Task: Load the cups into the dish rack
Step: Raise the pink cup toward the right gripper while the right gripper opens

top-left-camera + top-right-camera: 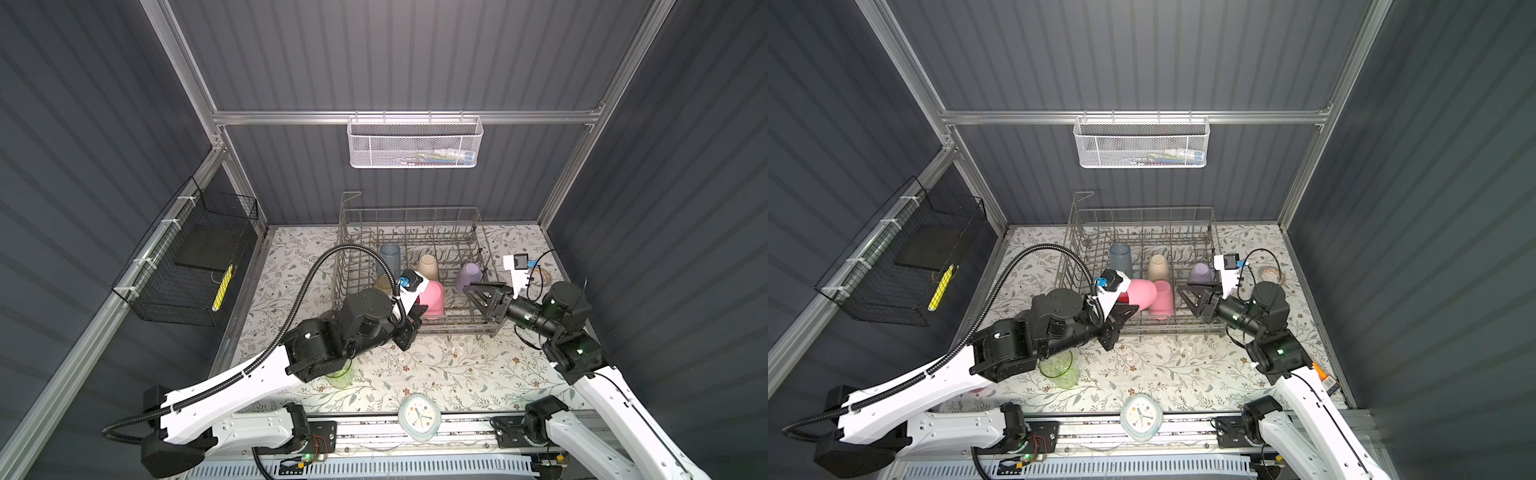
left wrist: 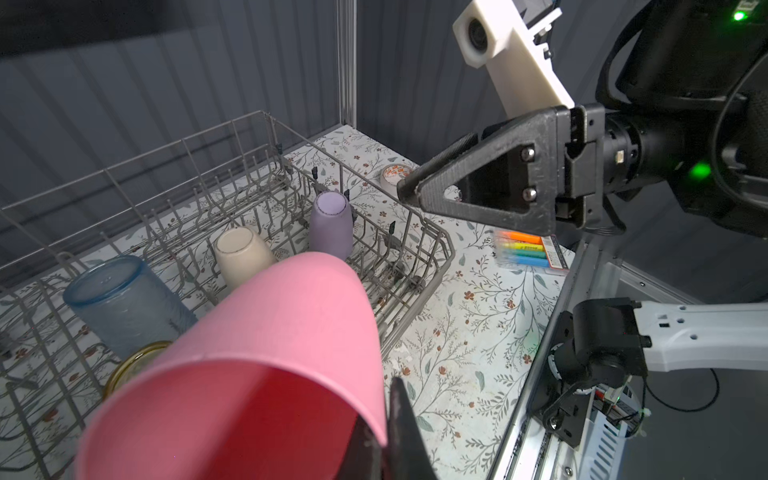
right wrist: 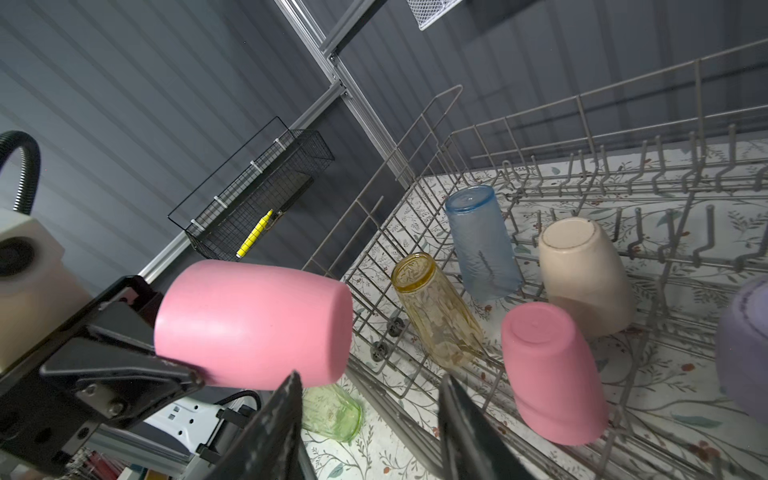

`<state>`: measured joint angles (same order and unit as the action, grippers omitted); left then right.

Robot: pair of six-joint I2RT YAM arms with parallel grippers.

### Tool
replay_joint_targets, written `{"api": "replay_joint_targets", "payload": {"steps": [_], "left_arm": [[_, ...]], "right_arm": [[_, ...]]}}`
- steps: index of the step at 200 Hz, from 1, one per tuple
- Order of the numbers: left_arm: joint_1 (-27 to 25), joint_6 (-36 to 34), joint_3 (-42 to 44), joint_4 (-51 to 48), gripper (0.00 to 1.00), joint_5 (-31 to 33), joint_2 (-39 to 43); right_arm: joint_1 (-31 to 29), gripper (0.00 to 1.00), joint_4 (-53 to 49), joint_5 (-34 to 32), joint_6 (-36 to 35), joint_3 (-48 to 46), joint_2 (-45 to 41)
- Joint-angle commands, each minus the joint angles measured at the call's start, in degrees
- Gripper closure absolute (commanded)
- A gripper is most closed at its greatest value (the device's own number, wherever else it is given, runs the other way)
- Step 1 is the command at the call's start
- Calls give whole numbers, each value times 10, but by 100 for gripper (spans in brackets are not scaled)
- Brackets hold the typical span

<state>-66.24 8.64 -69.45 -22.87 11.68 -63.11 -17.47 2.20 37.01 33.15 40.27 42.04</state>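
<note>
The left gripper is grasping a pink cup sideways above the dish rack's near edge. Next, it probably must turn it mouth-down. The right gripper is hovering released, empty.

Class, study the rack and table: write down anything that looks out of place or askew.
The green cup stands on the table, outside the dish rack. A clock overhangs the table's front edge.
</note>
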Motion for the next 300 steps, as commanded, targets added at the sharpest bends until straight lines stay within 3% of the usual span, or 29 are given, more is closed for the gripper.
{"api": "replay_joint_targets", "payload": {"steps": [1,52,101,149,193,300], "left_arm": [[15,-22,-34,47,99,-36,-3],[141,22,-7,133,99,-204,-29],[247,109,14,275,99,-411,-90],[275,166,16,362,99,-527,-149],[285,215,34,442,100,-583,-167],[289,259,36,509,100,-635,-206]], "right_arm": [[6,45,39,16,25,-8,-11],[45,43,136,71,100,-33,6],[118,26,378,164,291,-80,79],[125,19,572,198,412,-99,167],[124,17,627,201,446,-104,204],[91,16,546,223,393,-71,215]]}}
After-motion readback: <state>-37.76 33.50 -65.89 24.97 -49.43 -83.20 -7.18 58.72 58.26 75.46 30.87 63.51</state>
